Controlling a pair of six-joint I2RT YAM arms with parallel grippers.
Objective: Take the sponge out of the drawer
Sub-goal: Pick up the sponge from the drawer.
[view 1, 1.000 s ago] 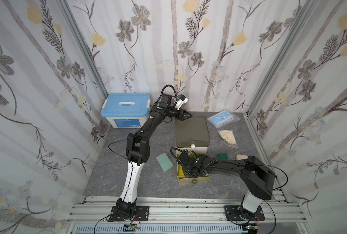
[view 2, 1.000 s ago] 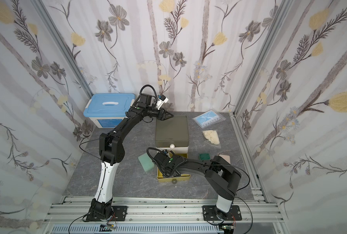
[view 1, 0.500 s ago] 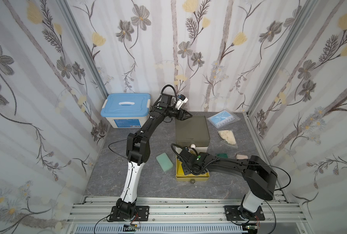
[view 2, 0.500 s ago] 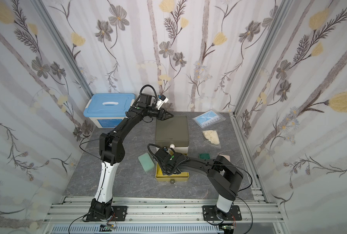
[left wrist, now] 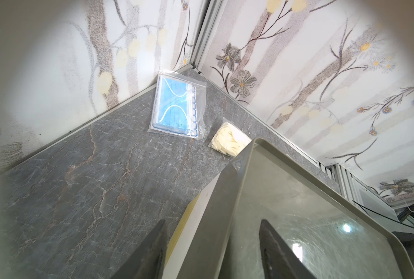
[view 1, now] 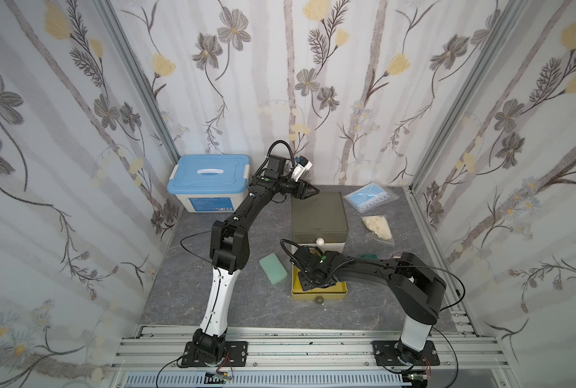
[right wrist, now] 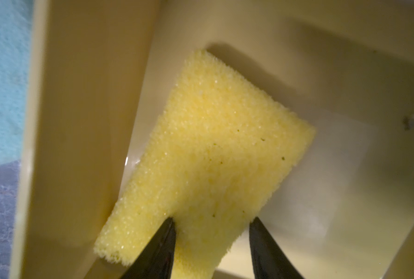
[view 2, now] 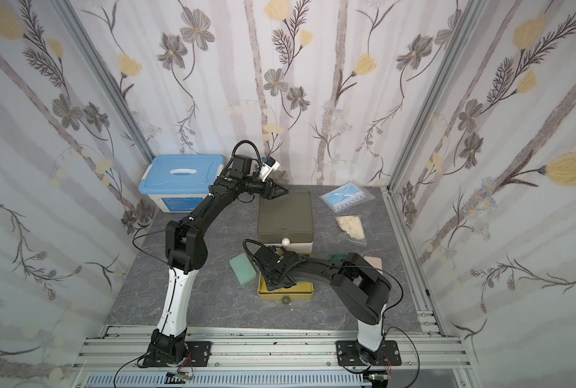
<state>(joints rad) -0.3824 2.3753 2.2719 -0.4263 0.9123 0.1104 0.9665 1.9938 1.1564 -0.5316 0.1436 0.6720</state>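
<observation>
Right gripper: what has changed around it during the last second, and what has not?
The right gripper shifted slightly toward the drawer's left wall; its fingers pinch the yellow sponge inside. The left gripper, gripping the cabinet's back edge, the drawer and the green sponge stayed put.

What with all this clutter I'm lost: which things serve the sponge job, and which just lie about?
Job: yellow sponge, open yellow drawer, cabinet, right hand gripping the sponge, left hand holding the cabinet.
Lying about: green sponge, blue-lidded box, bagged masks, bagged gloves.
</observation>
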